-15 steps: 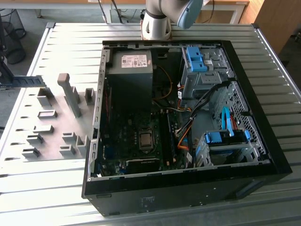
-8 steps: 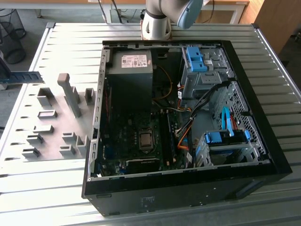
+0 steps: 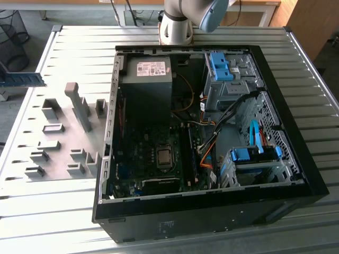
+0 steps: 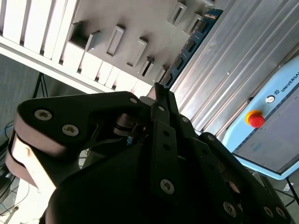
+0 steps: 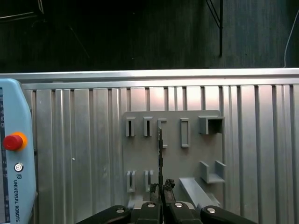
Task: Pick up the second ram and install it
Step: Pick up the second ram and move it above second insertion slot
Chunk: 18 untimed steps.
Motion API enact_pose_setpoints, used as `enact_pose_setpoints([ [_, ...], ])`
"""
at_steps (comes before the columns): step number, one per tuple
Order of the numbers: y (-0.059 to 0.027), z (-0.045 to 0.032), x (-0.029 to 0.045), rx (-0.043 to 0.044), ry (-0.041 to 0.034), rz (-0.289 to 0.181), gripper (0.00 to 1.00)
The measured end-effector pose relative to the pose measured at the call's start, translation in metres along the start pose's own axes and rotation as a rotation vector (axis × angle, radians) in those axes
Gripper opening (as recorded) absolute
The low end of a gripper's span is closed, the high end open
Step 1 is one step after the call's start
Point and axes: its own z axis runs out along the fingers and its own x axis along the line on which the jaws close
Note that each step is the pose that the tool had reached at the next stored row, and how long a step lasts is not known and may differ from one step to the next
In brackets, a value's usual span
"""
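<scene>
The pick-up is done, as I judge it. The black-fingered gripper (image 5: 161,187) has its jaws clamped on the second ram (image 5: 160,149), a long, thin blue circuit-board stick seen edge-on in the first wrist view and held clear above the grey slotted holder plate (image 5: 173,158). In the exterior view the stick hangs at the upper left of the frame, at the exterior view's left edge, well apart from the open black computer case (image 3: 312,180) on the ribbed metal table (image 3: 79,47). Installing calls for reaching the long memory slots (image 3: 189,153) beside the processor socket inside the case — stick lined up lengthwise with a slot, then pressed straight down.
</scene>
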Motion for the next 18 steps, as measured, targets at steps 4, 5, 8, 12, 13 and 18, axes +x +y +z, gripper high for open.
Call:
enact_pose_setpoints([
  [4, 0.0001, -0.0058, -0.0002, 0.0, 0.0, 0.0, 0.13],
  [5, 0.0001, -0.0061, -0.0002, 0.0001, 0.0, 0.0, 0.13],
  [8, 0.0001, -0.0061, -0.0002, 0.0001, 0.0, 0.0, 0.13],
  [12, 0.0001, -0.0062, -0.0002, 0.0001, 0.0, 0.0, 0.13],
  [13, -0.0001, -0.0063, -0.0003, 0.0, 0.0001, 0.0, 0.13],
  [18, -0.0037, -0.0063, -0.0004, 0.0, 0.0, 0.0, 0.13],
])
